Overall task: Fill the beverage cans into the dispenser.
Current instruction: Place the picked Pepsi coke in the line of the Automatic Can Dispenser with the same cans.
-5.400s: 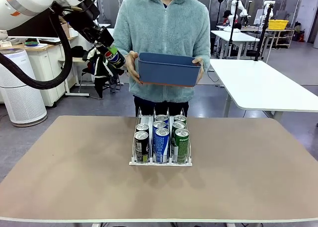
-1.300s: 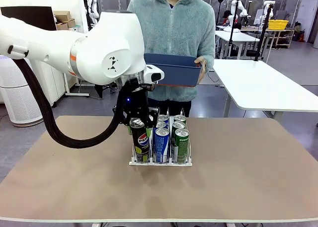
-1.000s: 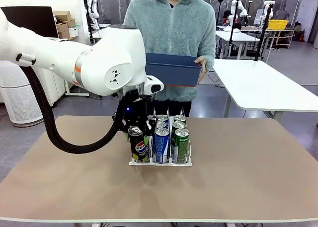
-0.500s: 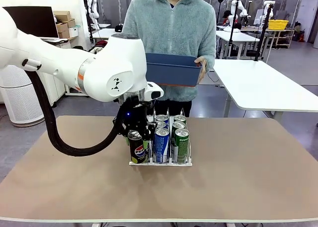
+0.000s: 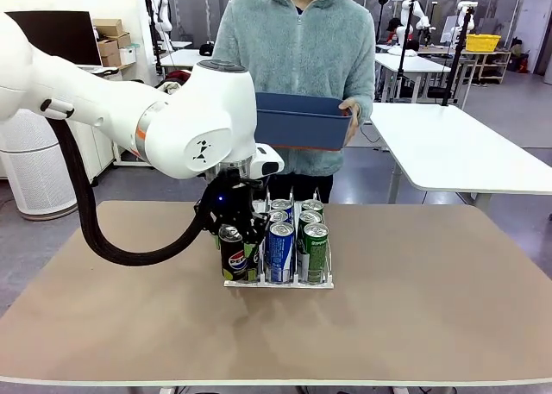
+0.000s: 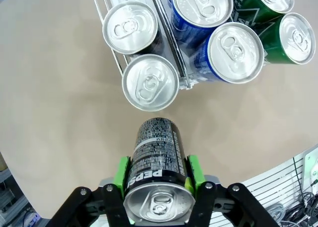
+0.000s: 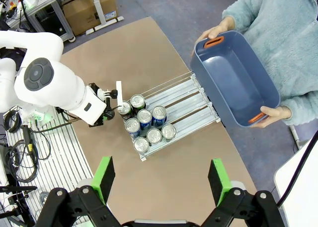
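Observation:
My left gripper [image 6: 156, 176] is shut on a black Pepsi can [image 6: 155, 160], green pads on both of its sides. In the front view this can [image 5: 233, 254] hangs upright, low at the front end of the dispenser's [image 5: 278, 281] left lane; whether it touches anything I cannot tell. The white wire dispenser [image 6: 171, 48] holds several cans: silver-topped black ones [image 6: 150, 82] in the left lane, blue ones [image 5: 281, 250] in the middle, green ones [image 5: 315, 251] on the right. My right gripper [image 7: 161, 180] hangs open high above the table, nothing between its fingers.
A person at the far side holds a blue plastic bin [image 5: 297, 122] in both hands above the dispenser's back end; the bin [image 7: 233, 83] looks bare inside. Open brown tabletop [image 5: 414, 308] lies to the left, right and front of the dispenser.
My left gripper has lowered the Pepsi can and carried it across, down to the front of the left lane. The person and the bin have stayed put.

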Robot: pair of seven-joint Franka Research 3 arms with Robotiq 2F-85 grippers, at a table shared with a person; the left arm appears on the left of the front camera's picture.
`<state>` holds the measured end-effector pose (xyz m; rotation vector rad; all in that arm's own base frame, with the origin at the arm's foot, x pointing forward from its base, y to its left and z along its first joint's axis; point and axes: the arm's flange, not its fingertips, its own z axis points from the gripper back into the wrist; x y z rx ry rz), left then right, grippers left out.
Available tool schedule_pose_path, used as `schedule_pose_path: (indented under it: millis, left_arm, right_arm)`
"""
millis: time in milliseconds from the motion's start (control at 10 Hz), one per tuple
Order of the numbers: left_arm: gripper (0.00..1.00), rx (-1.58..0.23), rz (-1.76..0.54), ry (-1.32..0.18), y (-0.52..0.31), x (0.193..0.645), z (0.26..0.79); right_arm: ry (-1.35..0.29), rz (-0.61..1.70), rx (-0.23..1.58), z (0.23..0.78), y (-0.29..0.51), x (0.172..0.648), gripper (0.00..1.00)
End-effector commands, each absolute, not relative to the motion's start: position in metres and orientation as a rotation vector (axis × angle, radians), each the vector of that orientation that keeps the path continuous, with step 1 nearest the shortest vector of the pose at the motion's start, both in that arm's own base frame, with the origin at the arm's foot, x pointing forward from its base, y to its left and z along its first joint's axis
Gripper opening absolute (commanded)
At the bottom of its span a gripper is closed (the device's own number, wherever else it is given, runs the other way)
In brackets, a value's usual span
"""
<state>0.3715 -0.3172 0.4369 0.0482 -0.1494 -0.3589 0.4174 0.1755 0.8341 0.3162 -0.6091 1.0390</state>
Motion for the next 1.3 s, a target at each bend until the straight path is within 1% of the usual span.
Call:
schedule_pose_path:
  millis: [0,300,600,1200]
  left_arm:
    - [0.58,0.026,-0.365,-0.189,-0.322,0.384,0.434]
    - [0.58,-0.042,-0.391,-0.177,-0.324,0.398,0.429]
    - [0.58,-0.009,-0.366,-0.183,-0.315,0.418,0.422]
    - [0.58,-0.107,-0.385,-0.182,-0.325,0.455,0.418]
  right_arm:
    - [-0.608,1.038,0.317,0.834,0.176,0.417,1.0]
    - [-0.608,1.038,0.317,0.834,0.176,0.417,1.0]
    - [-0.608,1.038,0.317,0.834,0.176,0.417,1.0]
    - [-0.608,1.038,0.317,0.834,0.176,0.417,1.0]
